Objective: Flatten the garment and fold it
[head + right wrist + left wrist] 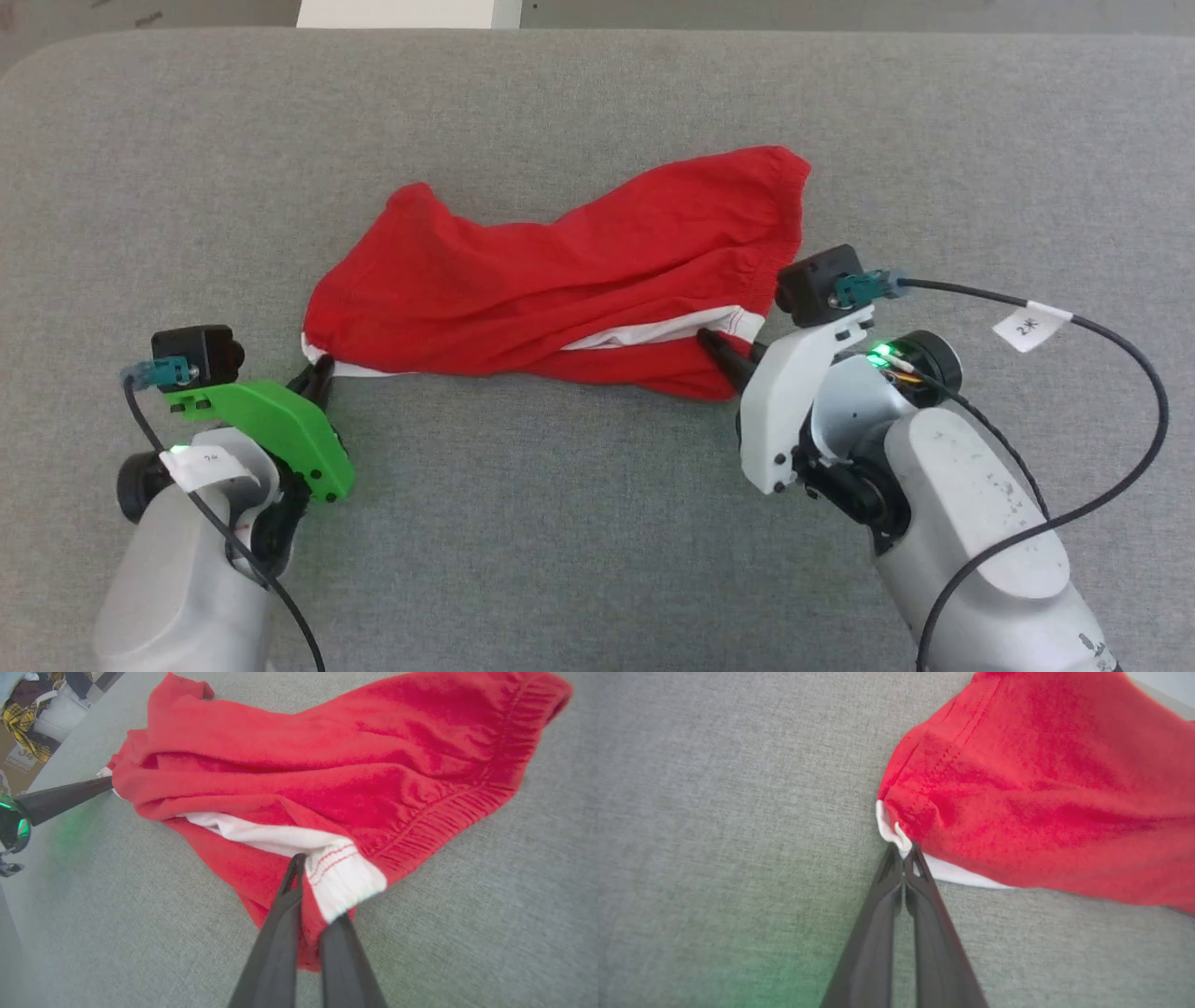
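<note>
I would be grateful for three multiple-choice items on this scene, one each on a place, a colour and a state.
1. Where does the left tool hold the garment?
A. its red middle
B. the white edge at its left end
C. the gathered far hem

2. What colour is the band in the right tool?
A. blue
B. black
C. white

3. How does the garment lie?
A. crumpled on the grey surface
B. neatly folded
C. hanging in the air

Answers: B, the closed tips pinch a white fold in the left wrist view; C, it is white with red stitching; A, it is wrinkled and bunched, resting on the surface.
</note>
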Motion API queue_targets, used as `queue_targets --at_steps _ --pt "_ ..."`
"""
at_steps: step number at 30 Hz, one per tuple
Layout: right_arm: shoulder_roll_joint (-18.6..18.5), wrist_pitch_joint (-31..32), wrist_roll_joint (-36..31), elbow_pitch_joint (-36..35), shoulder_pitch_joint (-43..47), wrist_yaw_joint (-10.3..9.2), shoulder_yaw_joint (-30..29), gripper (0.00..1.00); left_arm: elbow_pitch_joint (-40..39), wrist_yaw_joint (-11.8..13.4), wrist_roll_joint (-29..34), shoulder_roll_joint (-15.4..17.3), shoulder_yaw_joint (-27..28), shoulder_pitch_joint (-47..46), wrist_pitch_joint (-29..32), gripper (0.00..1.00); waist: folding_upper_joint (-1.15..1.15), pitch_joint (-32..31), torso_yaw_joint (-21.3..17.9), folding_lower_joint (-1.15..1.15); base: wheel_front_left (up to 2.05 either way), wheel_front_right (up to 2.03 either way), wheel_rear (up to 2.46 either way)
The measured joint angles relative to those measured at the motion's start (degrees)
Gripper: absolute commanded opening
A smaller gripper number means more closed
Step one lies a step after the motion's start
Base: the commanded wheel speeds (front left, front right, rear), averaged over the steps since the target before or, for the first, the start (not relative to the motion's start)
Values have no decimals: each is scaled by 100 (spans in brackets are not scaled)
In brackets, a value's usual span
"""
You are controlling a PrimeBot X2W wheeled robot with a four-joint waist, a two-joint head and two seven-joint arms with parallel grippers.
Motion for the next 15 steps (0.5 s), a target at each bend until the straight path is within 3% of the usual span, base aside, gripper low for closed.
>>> queue_targets --at_steps 6,11,15 --pt "1 -2 511 -215 -24 0 -275 0 -460 -100 -488 -165 236 -47 -291 0 0 -215 12 0 0 0 0" --pt "0 409 1087 -780 -369 -1 -787 0 -1294 -102 -803 -57 549 -511 -348 0 0 -522 44 0 0 0 0" --pt "-1 921 1590 -1290 -716 -1 -1272 0 -1892 -48 -1012 25 675 -1065 -57 0 0 -830 52 0 0 0 0"
